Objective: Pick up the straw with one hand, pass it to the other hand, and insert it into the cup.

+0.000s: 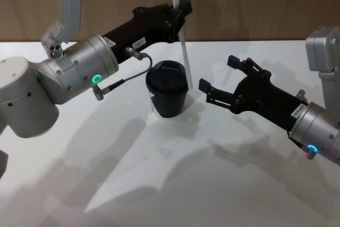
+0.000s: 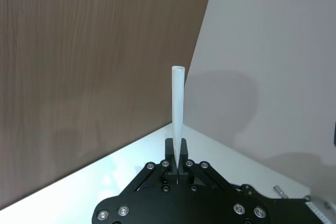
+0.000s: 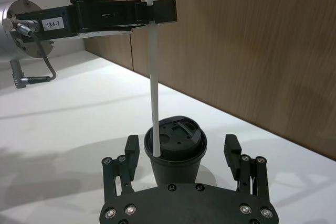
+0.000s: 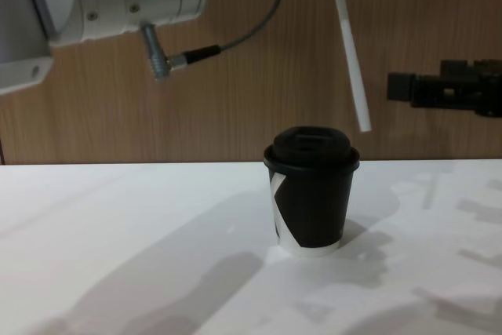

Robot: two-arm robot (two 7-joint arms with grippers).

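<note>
left tool (image 1: 181,8) clamped on straw (image 1: 184,51) mid-shaft, near-upright | tip hangs just above cup (image 1: 169,91) lid edge, not in | right tool (image 1: 219,73) spread apart, empty, near cup | straw likely light, slick, crushable: pinch gently, leave lower end free

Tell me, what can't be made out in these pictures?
- Top end of the straw: cut off by the upper edge in the head, chest and right wrist views.
- Rest of the straw behind the left pincer: hidden by the pincer's body in the left wrist view.
- Any straw hole in the lid of the cup: black on black, too small to find in the head view.
</note>
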